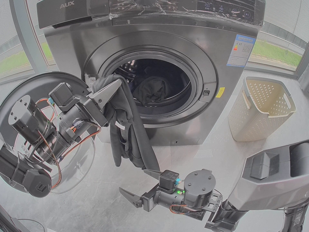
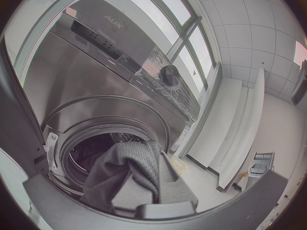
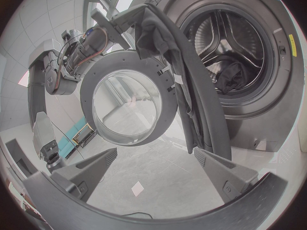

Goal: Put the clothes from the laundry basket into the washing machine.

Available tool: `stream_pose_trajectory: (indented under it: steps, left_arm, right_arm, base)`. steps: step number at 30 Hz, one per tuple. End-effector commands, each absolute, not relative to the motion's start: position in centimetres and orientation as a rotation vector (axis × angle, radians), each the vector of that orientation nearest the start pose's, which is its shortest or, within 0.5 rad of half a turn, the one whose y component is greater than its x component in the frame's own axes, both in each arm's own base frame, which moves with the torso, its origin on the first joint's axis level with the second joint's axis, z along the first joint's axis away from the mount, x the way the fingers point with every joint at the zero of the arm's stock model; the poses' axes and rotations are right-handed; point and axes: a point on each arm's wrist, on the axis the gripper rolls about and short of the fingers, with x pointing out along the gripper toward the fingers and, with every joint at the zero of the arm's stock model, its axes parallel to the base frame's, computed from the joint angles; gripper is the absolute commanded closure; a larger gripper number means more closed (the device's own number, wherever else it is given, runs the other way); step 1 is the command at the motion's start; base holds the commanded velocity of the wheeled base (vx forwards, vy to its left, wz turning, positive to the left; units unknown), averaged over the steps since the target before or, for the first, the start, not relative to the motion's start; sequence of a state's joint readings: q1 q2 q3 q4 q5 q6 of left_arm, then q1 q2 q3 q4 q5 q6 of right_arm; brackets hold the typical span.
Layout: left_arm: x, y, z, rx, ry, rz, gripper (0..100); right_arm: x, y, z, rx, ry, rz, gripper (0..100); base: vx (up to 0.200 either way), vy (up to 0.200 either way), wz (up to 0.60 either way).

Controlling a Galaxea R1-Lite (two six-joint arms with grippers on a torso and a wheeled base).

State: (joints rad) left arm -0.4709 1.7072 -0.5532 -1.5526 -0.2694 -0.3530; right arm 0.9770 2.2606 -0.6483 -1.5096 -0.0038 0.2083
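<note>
Head view: I record my left hand [image 1: 113,87] pinching a dark garment [image 1: 130,129] at the near-left of the washing machine [image 1: 206,49] opening; right hand [image 1: 132,178] spread below it. Left wrist view: garment covers the fingers. Right wrist view: second cloth [image 3: 230,77] inside the drum.

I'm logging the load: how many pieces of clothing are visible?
2. One dark garment hangs from the left pincer before the washing machine's opening; a second garment lies inside the drum. More may be hidden deeper in the drum.
</note>
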Motion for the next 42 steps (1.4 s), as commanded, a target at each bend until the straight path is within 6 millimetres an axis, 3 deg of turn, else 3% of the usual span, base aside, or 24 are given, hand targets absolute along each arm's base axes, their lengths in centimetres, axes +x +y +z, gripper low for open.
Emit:
stream_pose_trajectory:
  steps: [1, 10, 15, 25, 29, 36, 37, 42]
  left_arm:
    - [24.0, -12.9, 20.8, -0.373, -0.276, -0.796, 100]
    - [24.0, -12.9, 20.6, -0.361, -0.276, -0.795, 100]
    - [24.0, -12.9, 20.6, -0.360, -0.277, -0.793, 100]
    - [23.8, -12.8, 20.9, -0.359, -0.287, -0.796, 100]
    - [23.7, -12.8, 20.7, -0.357, -0.281, -0.795, 100]
    - [23.7, -12.7, 20.7, -0.356, -0.278, -0.791, 100]
    - [23.8, -12.7, 20.6, -0.356, -0.277, -0.790, 100]
    - [23.9, -12.5, 20.6, -0.354, -0.276, -0.783, 100]
  right_arm:
    - [22.0, 32.6, 2.0, 0.150, 0.202, 0.956, 0]
    - [27.1, 34.9, 2.8, 0.172, 0.175, 0.895, 0]
    - [29.8, 35.8, 1.7, 0.174, 0.168, 0.862, 0]
    - [34.6, 35.4, -0.2, 0.155, 0.120, 0.757, 0]
    - [35.7, 35.9, 0.1, 0.154, 0.055, 0.721, 0]
    - [36.1, 36.3, 0.9, 0.168, 0.020, 0.719, 0]
    - [36.1, 36.3, 0.8, 0.168, 0.020, 0.719, 100]
    - [36.1, 36.2, 0.6, 0.171, 0.013, 0.720, 100]
  base:
    - [0.000, 0.000, 0.00]
    - [0.000, 0.000, 0.00]
    - [0.000, 0.000, 0.00]
    - [0.000, 0.000, 0.00]
    - [0.000, 0.000, 0.00]
    - [0.000, 0.000, 0.00]
    - [0.000, 0.000, 0.00]
    - [0.000, 0.000, 0.00]
